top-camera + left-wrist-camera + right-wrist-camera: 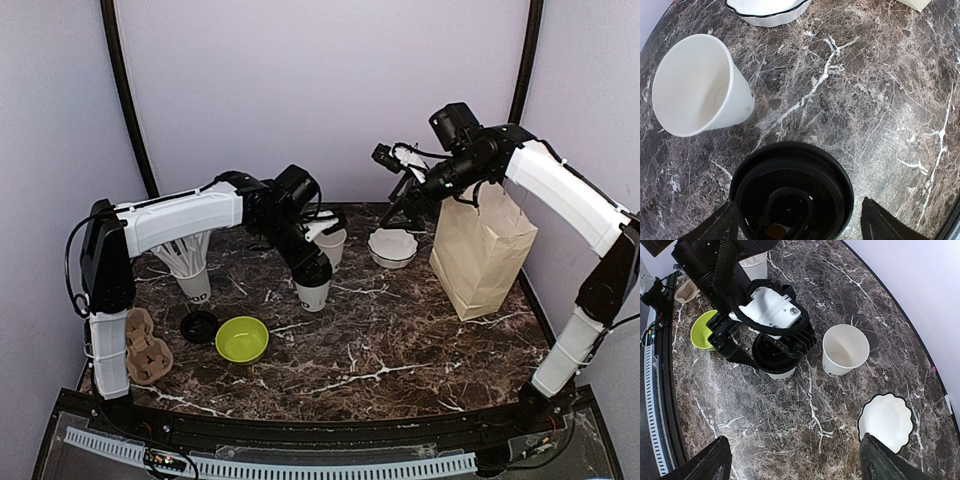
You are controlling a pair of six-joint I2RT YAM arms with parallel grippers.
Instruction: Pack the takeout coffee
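— Any writing you can read?
— Hardly. The white paper cup holding white straws (195, 285) has dark letters near its base, perhaps "OOD".
— And the others?
— The white paper cup with the round black plastic lid (313, 295) shows dark marks that are too small to read. The open white paper cup (700, 85) carries tiny illegible print.

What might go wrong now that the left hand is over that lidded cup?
The left hand straddles the lidded cup right at its lid; squeezing there might pop the lid or tip the cup. The open cup stands close beside it and could get knocked. The paper bag sits far off, a long carry.
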